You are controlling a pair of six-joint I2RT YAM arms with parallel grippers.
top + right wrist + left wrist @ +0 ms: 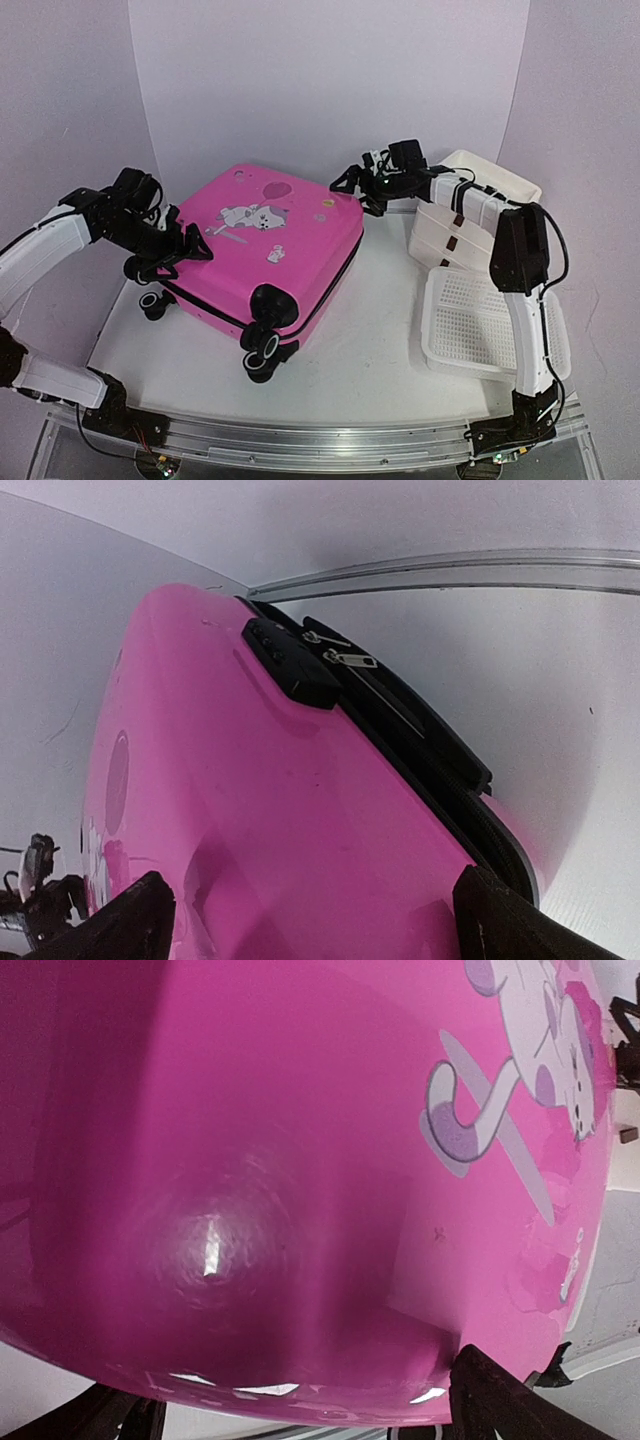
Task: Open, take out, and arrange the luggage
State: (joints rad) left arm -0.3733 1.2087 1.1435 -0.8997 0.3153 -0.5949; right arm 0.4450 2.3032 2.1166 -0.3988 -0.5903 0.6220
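The hot-pink luggage (270, 240) lies flat and zipped shut in the middle of the table, cartoon print up, black wheels (262, 355) toward the near left. My left gripper (190, 245) is open at its left corner. In the left wrist view the glossy shell (300, 1160) fills the frame, and its curved edge sits between the spread fingers (495, 1400). My right gripper (352, 185) is open at the far right corner, hovering over the shell (300, 810). The black lock (290, 665) and zip pulls (345, 658) lie just ahead of it.
A white plastic drawer stack (455, 230) stands at the right rear, behind my right arm. A white mesh basket (465, 325) lies in front of it, at the table's right edge. An aluminium rail (320, 442) runs along the near edge. White backdrop walls enclose the table.
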